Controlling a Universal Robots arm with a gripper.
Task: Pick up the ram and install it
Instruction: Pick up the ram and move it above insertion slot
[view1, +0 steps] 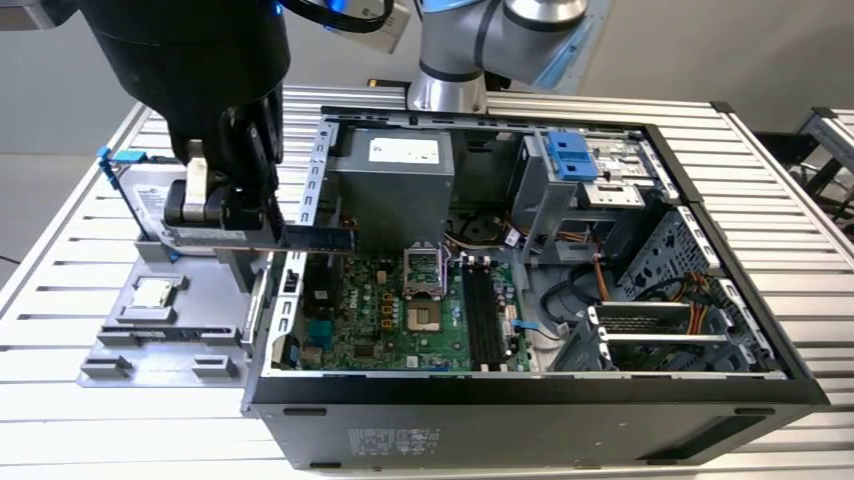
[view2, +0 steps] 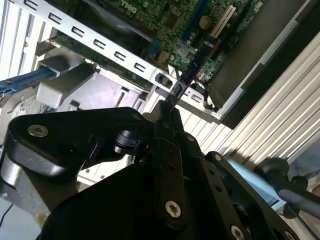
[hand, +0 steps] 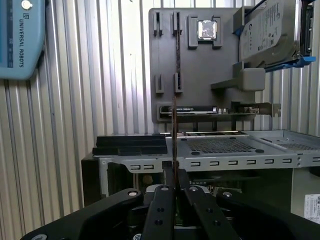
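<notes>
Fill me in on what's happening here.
The arm's gripper is shut on the ram, which shows edge-on in both wrist views. In the exterior view it hangs above the open case's wall at that view's left, between the gray tray and the motherboard. The ram is not yet seated in the black slots.

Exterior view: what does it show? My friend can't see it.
The gripper holds the ram above the edge of the open computer case on the exterior view's left, near the green board inside. A gray tray with a hard drive sits beside the case.
</notes>
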